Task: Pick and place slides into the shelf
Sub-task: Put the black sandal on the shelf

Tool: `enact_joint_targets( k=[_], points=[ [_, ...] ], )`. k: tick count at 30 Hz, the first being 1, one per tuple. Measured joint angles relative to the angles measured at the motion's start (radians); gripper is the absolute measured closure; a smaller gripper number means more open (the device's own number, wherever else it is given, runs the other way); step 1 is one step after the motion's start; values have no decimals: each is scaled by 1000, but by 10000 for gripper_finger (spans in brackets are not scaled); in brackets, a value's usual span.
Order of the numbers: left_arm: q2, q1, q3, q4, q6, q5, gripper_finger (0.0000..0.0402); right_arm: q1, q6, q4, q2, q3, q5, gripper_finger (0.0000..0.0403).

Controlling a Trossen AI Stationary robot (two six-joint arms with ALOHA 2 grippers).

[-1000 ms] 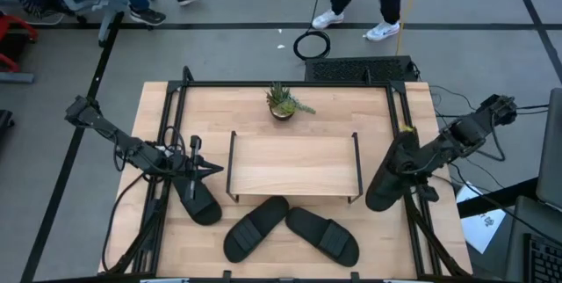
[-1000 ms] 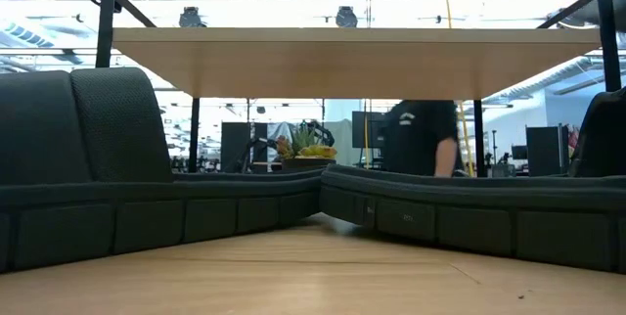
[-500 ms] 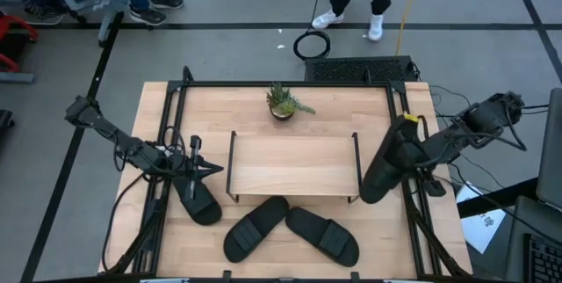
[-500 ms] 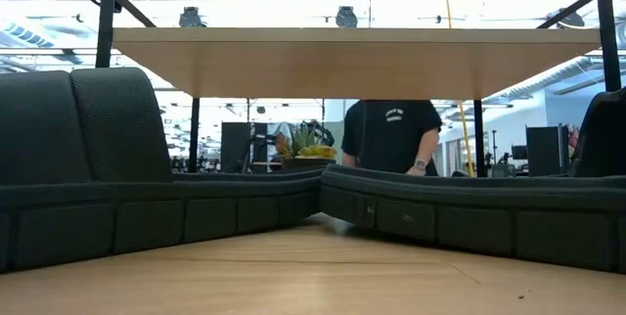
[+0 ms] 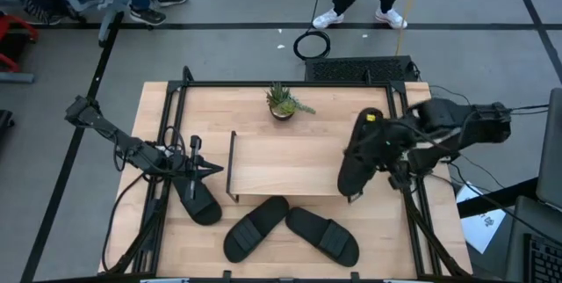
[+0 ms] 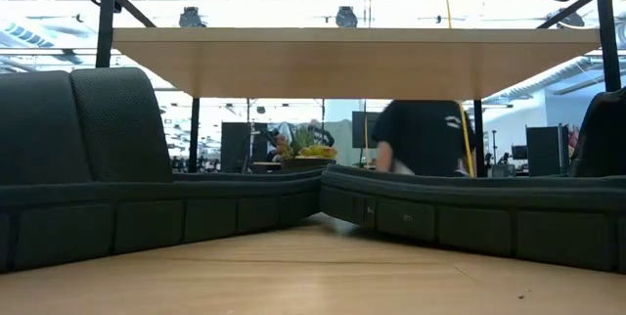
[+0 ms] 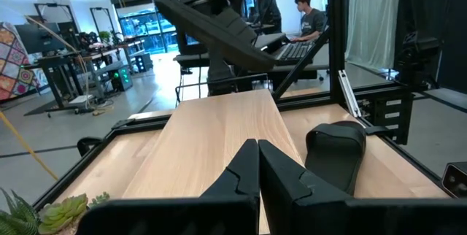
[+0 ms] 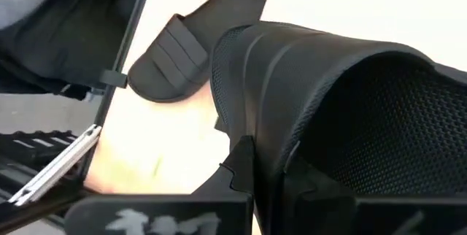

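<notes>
Four black slides show. My right gripper [image 5: 391, 156] is shut on one slide [image 5: 358, 156] and holds it in the air over the right end of the shelf [image 5: 290, 164], a light wood board on thin black end frames. Two slides [image 5: 255, 228] [image 5: 323, 235] lie flat on their soles on the table in front of the shelf. The fourth slide [image 5: 198, 199] lies at the shelf's left near corner. My left gripper [image 5: 195, 154] is shut and hovers just beyond that slide [image 7: 336, 147], apart from it. My right gripper holds the slide at its strap part [image 8: 248, 96], coming from the table's right side. One finger [image 8: 241, 169] lies against the outside; the slide hides the other. The slide is lifted clear and tilted [image 7: 211, 20], its length running from the table's far side to its near side.
A small potted plant [image 5: 283, 101] stands behind the shelf near the table's far edge. Black frame rails run along the table's left [image 5: 167, 142] and right [image 5: 408, 204] sides. People move about in the room beyond the far edge [image 6: 425, 139].
My right gripper has carried the slide from the table's right edge toward the left, until it hangs over the shelf's right end, and the arm has swung inward. The slide has stayed lifted. My left arm and the three other slides have kept still.
</notes>
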Motion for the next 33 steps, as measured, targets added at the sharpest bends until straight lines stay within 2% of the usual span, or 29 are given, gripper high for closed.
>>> enact_joint_targets(
  k=[8,14,23,33],
  points=[
    [0,0,0,0,0,0,398,-162,-111,-86,171,173,-276,399],
    [0,0,0,0,0,0,398,-243,-216,-136,286,209,-323,399],
    [0,0,0,0,0,0,398,-279,-336,-139,304,210,-428,399],
    [0,0,0,1,0,0,398,-279,-307,-139,351,180,-441,399]
  ],
)
